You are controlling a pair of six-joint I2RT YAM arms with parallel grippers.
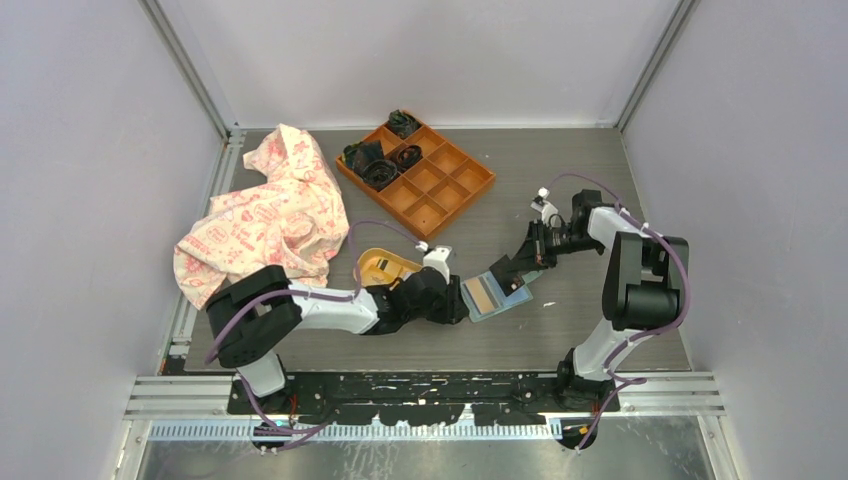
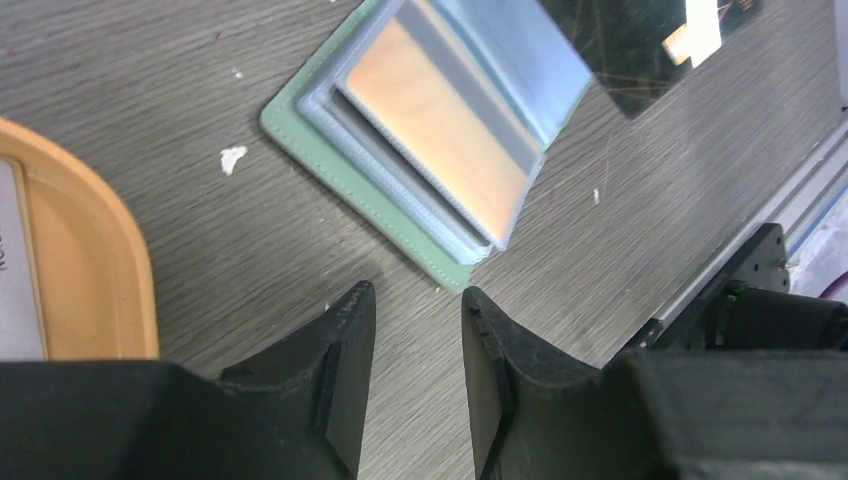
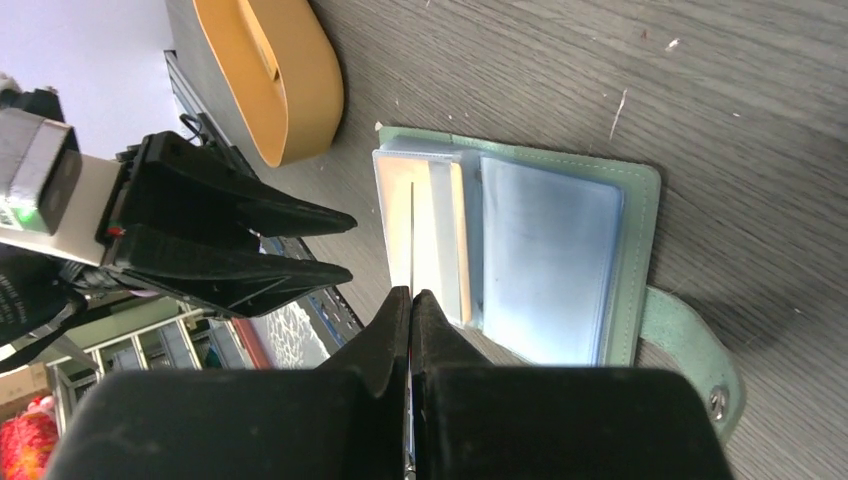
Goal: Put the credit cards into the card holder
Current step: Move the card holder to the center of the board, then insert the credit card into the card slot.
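Note:
The sage-green card holder [image 1: 497,296] lies open on the table, blue and tan slots up. It also shows in the left wrist view [image 2: 440,110] and the right wrist view [image 3: 550,260]. My right gripper [image 3: 411,292] is shut on a black credit card [image 3: 412,240], seen edge-on, held over the holder's blue right side. The card also shows in the top view [image 1: 507,270] and the left wrist view [image 2: 640,50]. My left gripper [image 2: 415,300] is open and empty, just off the holder's near corner. A pale grey card [image 2: 15,260] lies in the yellow dish.
The yellow oval dish [image 1: 385,266] sits just left of the holder, beside my left arm. An orange compartment tray [image 1: 440,185] with dark items stands at the back. A patterned cloth [image 1: 265,215] lies at the left. The holder's tab with snap stud [image 3: 700,360] sticks out.

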